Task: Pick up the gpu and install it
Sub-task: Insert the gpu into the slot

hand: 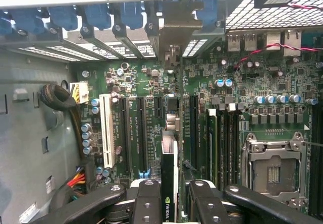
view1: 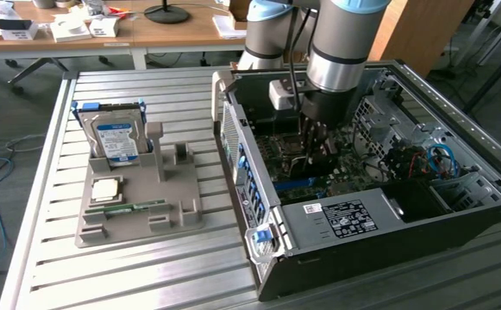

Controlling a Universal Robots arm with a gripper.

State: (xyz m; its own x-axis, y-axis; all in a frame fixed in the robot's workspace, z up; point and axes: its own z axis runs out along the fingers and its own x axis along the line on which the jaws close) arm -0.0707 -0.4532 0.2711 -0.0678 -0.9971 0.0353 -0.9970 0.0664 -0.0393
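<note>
My gripper (hand: 175, 200) is shut on the gpu (hand: 168, 176), which I see edge-on as a thin dark card with a green logo, held between the two black fingers (hand: 149, 201). The card stands upright over the long black expansion slots (hand: 144, 133) of the motherboard (hand: 242, 118). Its silver end bracket (hand: 176, 30) reaches the case's rear slot openings. In the exterior view the gripper (view1: 312, 145) hangs straight down inside the open computer case (view1: 457, 116), low over the board.
A grey fixture tray (view1: 177, 223) on the slatted table holds a blue-labelled hard drive (view1: 116, 139), a CPU (view1: 105, 188) and a green memory stick (view1: 129, 208). Blue latches (hand: 96, 14), the CPU socket (hand: 272, 171) and cable bundles (hand: 60, 98) surround the slots.
</note>
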